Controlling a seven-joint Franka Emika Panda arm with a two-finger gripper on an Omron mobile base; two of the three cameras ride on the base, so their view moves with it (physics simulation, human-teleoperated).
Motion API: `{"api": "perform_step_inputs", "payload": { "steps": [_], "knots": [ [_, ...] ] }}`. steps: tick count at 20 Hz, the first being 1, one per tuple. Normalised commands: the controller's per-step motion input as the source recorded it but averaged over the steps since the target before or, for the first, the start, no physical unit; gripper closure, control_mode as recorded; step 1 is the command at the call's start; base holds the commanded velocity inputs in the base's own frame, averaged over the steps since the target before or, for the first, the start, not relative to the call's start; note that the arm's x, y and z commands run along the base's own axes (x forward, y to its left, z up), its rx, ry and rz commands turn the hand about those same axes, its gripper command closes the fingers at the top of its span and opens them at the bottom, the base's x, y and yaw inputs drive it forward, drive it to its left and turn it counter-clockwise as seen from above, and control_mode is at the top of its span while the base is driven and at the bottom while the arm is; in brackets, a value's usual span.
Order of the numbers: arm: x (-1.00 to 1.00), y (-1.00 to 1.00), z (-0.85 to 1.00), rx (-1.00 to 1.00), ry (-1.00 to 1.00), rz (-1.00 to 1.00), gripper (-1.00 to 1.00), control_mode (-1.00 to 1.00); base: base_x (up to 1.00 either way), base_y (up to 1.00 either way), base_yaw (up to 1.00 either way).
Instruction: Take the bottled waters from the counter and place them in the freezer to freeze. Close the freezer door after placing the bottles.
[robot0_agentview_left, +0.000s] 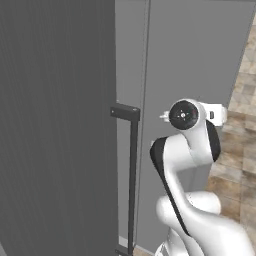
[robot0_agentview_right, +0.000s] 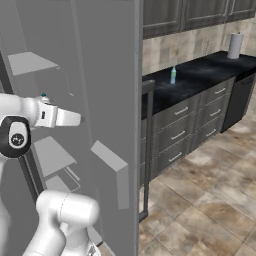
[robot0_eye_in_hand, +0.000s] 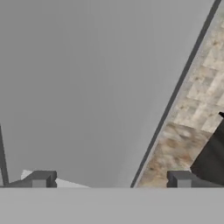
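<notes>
Standing released and empty, the pincer (robot0_eye_in_hand: 111, 183) is held short of the grey freezer (robot0_agentview_left: 200, 60), presumably to work its door. One bottled water (robot0_agentview_right: 173, 75) is left on the surface (robot0_agentview_right: 200, 80), upper right of frame.

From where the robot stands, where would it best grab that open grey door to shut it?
Probably the free edge of the freezer door. The long dark bar handle stands upright, off the panel, but the door is between it and the open claw.
</notes>
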Motion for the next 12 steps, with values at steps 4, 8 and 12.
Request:
{"api": "perform_step_inputs", "payload": {
  "steps": [4,8,12],
  "knots": [
    [0.12,-0.54,0.02,0.28,0.00,0.00,-1.00,-1.00,0.00,0.00,0.00],
    [0.10,-0.29,0.00,0.14,-0.02,0.02,-1.00,-1.00,0.00,0.00,0.00],
    [0.09,-0.13,0.00,0.10,-0.07,0.05,-1.00,-1.00,0.00,0.00,0.00]
  ]
}}
